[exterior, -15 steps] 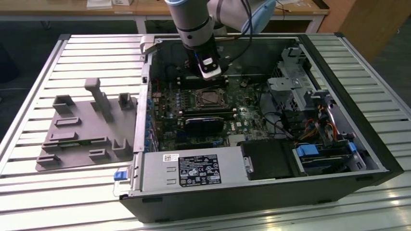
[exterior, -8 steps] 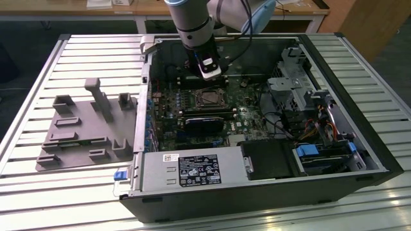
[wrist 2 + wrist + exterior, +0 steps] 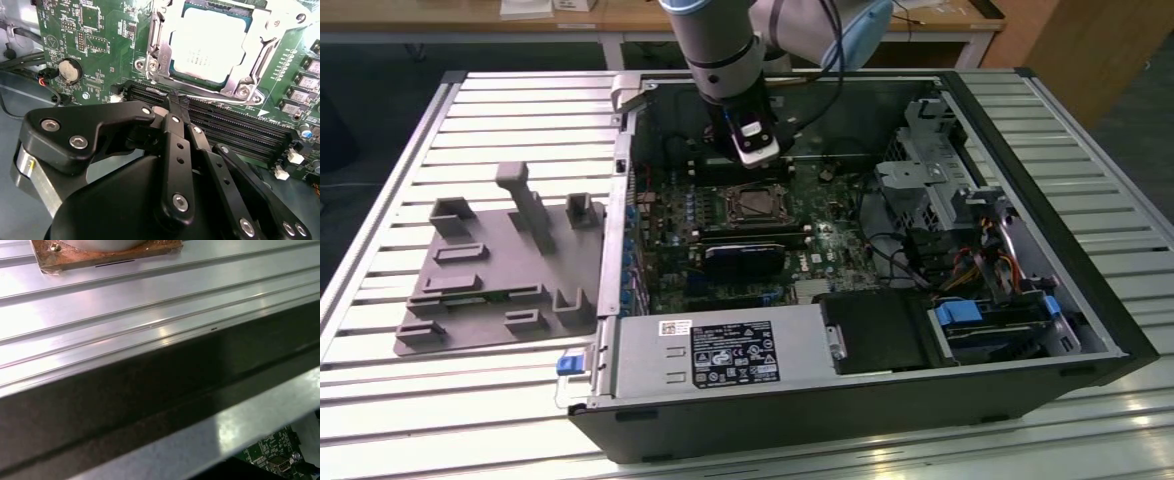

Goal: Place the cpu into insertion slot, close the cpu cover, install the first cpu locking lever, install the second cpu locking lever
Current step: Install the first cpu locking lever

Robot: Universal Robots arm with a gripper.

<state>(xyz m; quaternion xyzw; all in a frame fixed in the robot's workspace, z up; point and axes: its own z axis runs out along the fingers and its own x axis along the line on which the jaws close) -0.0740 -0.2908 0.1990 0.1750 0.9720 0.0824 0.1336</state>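
Cpu (image 3: 210, 42) flat in slot (image 3: 732, 204), silver top up; square, no long axis. Cover (image 3: 235, 86) lies around it. Arm (image 3: 720, 50) near-vertical inside case (image 3: 854, 420). Gripper (image 3: 177, 101) pinched narrow, empty, tips just beside slot, over board (image 3: 90, 30).

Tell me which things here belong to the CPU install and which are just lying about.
Job in hand:
cpu
cpu cover around it
insertion slot
hand

Just lying about:
grey fixture tray
power supply
coin battery
memory slots
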